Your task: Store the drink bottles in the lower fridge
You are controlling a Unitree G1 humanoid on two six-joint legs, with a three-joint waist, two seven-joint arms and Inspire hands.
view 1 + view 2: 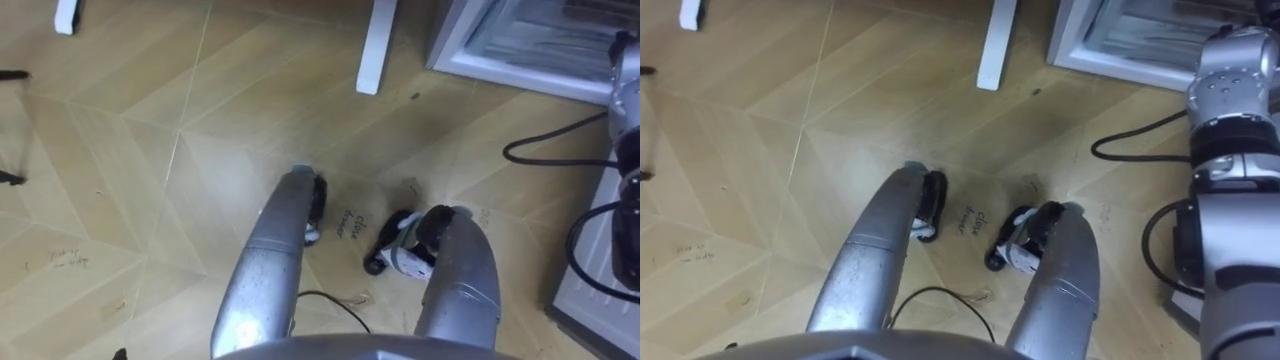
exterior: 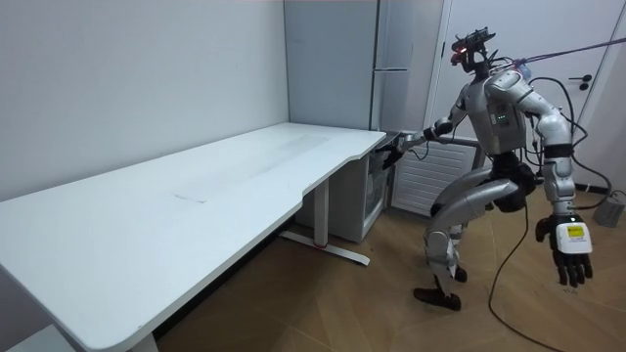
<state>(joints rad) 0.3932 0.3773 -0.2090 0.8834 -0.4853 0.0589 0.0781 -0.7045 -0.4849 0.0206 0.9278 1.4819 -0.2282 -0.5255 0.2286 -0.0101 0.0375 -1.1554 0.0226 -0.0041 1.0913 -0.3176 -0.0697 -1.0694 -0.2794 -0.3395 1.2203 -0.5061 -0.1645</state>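
Stance: the robot is standing with knees bending on the floor (image 1: 150, 150), facing the lower fridge (image 2: 376, 194), which is sitting under the far end of the surface (image 2: 196, 196), beside the tall fridge (image 2: 391, 59).
Right hand (image 2: 395, 150): it is reaching out to the corner of the surface above the lower fridge; I cannot tell whether it is gripping anything.
Left hand (image 2: 570, 252): it is hanging low at the robot's side, well apart from the fridge, fingers loose and straight, carrying nothing.
Drinks: I cannot tell where they are lying; the left hand is carrying none.
Handling: judging by the task alone, drinks are likely stiff, smooth-sided, weighty when full and liable to slip or tip.
Hold: I am expecting the safest grip to be round the middle of the body, upright.
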